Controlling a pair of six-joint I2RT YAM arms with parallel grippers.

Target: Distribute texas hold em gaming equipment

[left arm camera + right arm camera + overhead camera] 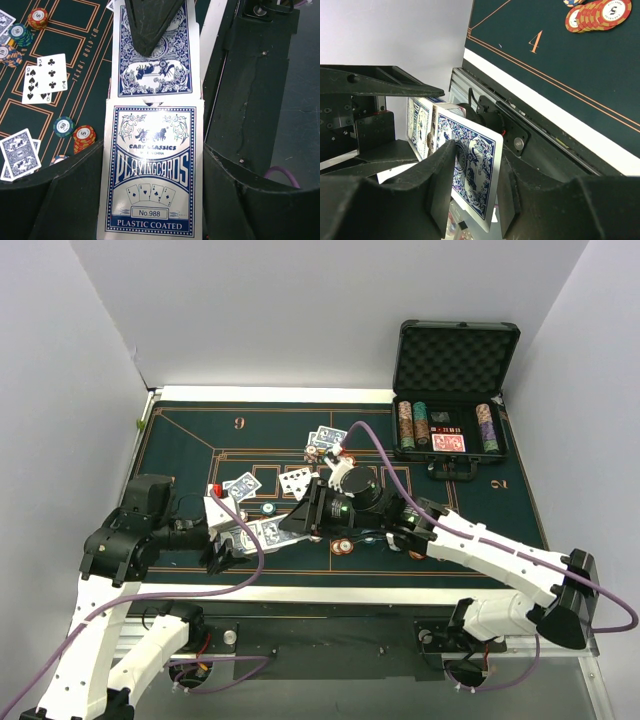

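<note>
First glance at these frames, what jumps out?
Mid-table, the left hand holds a card box while the right hand pinches a blue-backed card sticking out of it. Loose cards and chips dot the green mat; an open black case sits far right.

I had the left arm extended toward 3 o'clock in the top view, with the left gripper [228, 538] clamped across a card box [152, 175]. The right arm reached toward 9 o'clock, and the right gripper [297, 520] pinched one blue-backed card [475, 165], its fingertips facing the left's.
</note>
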